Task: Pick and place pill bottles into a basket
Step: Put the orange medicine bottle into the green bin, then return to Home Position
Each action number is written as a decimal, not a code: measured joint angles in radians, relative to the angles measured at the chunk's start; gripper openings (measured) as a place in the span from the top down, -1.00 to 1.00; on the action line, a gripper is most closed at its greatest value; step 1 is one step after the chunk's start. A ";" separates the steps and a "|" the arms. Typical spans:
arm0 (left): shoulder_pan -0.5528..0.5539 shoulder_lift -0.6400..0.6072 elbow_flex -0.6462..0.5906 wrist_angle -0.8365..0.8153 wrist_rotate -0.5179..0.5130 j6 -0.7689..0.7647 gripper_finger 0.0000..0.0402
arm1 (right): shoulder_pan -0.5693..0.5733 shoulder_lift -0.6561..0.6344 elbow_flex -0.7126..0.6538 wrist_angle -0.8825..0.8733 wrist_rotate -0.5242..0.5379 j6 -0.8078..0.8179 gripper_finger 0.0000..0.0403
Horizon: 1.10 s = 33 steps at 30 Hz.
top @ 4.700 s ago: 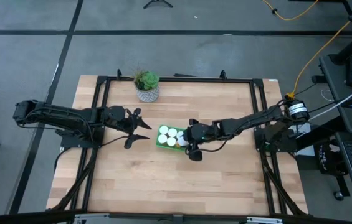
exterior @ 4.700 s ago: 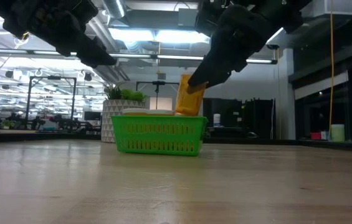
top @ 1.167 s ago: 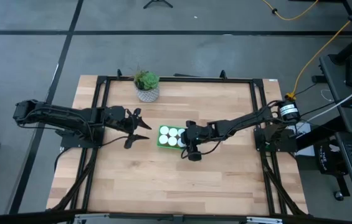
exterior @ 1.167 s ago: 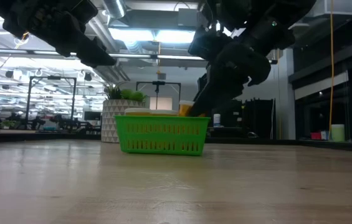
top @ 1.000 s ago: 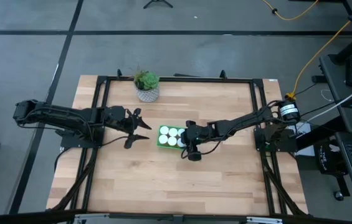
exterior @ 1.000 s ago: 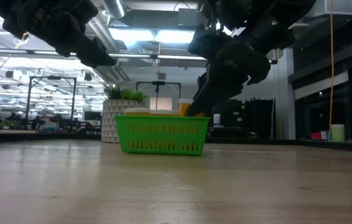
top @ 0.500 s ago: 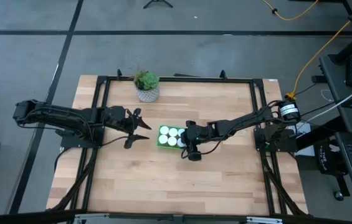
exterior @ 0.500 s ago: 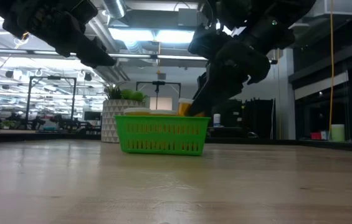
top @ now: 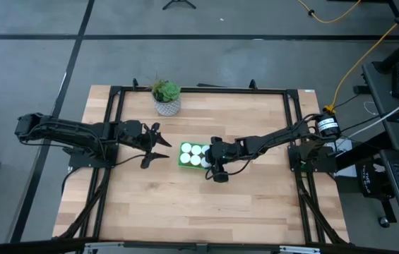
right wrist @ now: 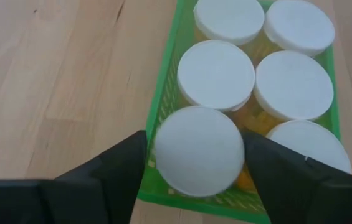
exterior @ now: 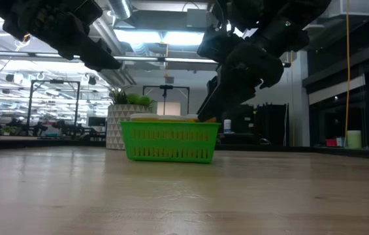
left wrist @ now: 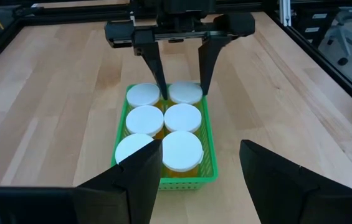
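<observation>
The green basket (top: pixel 181 159) sits mid-table and holds six orange pill bottles with white caps (left wrist: pixel 182 117), all upright. My right gripper (top: pixel 209 156) stands over the basket's right end. Its open fingers stand on either side of the corner bottle (right wrist: pixel 199 149), which also shows in the left wrist view (left wrist: pixel 185 92). I cannot tell whether the fingers touch this bottle, which stands down in the basket. My left gripper (top: pixel 162 147) is open and empty, above the table just left of the basket.
A potted plant in a white patterned pot (top: pixel 166 99) stands near the table's far edge, behind the basket. Bare wood lies on the near half of the table (top: pixel 185 204). A black frame runs along the table's sides.
The bottle between my right gripper's fingers has sunk from above the basket's rim down into the basket. The gripper itself has moved down too.
</observation>
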 joint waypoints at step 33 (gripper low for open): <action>0.000 0.000 0.000 -0.001 0.000 0.008 -0.04 | 0.004 -0.006 0.088 -0.068 -0.051 0.023 -0.48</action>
